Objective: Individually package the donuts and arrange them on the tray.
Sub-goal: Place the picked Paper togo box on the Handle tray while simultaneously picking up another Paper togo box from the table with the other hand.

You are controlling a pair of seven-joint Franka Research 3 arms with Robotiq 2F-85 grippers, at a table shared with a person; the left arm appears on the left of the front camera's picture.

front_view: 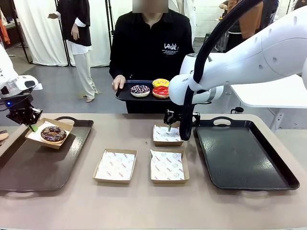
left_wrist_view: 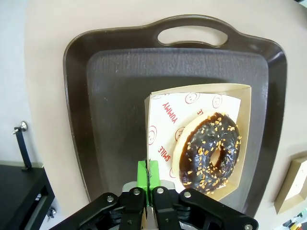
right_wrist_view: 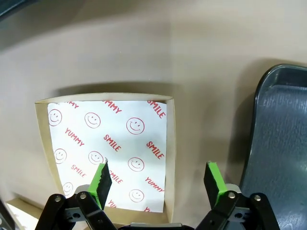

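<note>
A chocolate donut (front_view: 53, 133) (left_wrist_view: 211, 151) with nut sprinkles lies in a paper-lined box (front_view: 64, 126) (left_wrist_view: 201, 96). My left gripper (front_view: 32, 127) (left_wrist_view: 148, 175) is shut on that box's edge and holds it tilted over the left tray (front_view: 29, 167) (left_wrist_view: 115, 96). At the far side a person holds a small black tray (front_view: 125, 94) carrying a dark donut (front_view: 140, 90) with pink and white sprinkles, a yellow donut (front_view: 160, 82) and a red donut (front_view: 160, 91). My right gripper (front_view: 181, 126) (right_wrist_view: 158, 179) hangs open over an empty lined box (front_view: 167, 134) (right_wrist_view: 110, 139), its fingers straddling the box's right wall.
Two more empty lined boxes (front_view: 115, 165) (front_view: 168, 166) sit at the middle front of the table. A large empty black tray (front_view: 244, 153) (right_wrist_view: 283, 143) lies on the right, close beside my right gripper. The right arm's black cable (front_view: 188, 115) hangs over the middle.
</note>
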